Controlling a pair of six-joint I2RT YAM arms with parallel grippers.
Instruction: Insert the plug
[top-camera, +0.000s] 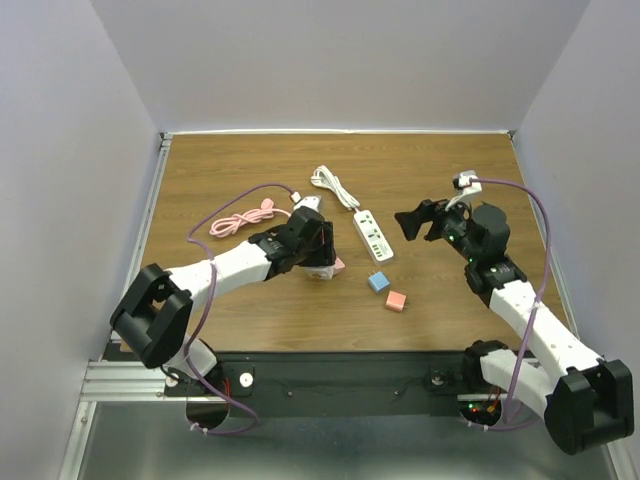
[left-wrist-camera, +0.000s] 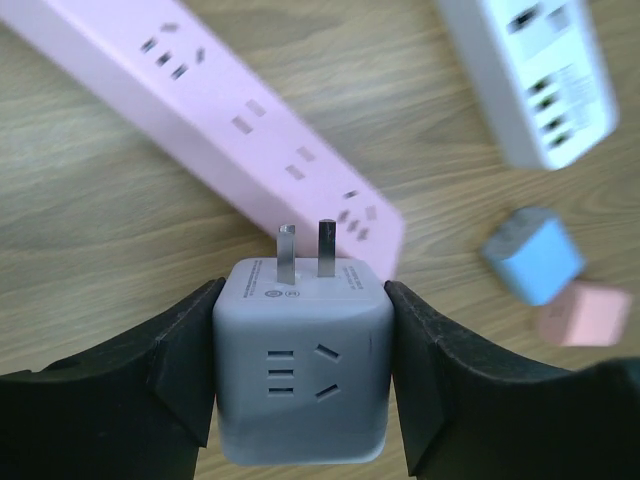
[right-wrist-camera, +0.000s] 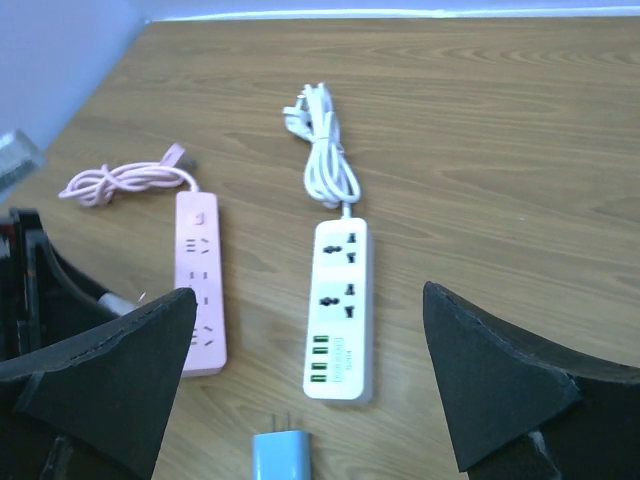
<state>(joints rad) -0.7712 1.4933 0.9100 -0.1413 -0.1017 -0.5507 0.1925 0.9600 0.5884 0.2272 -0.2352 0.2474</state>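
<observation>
The white cube plug (left-wrist-camera: 300, 370) shows two flat prongs (left-wrist-camera: 325, 250).

The left strip (right-wrist-camera: 200, 285) lies beside the right strip (right-wrist-camera: 340, 310); a cube (right-wrist-camera: 280, 455) before it.

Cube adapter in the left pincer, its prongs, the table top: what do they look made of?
The cube adapter: likely moulded plastic, pale grey, smooth satin, rounded edges. Its prongs: bare metal, silvery with a dull sheen. The table top: matte wood grain; solid wood or laminate, cannot tell.
</observation>
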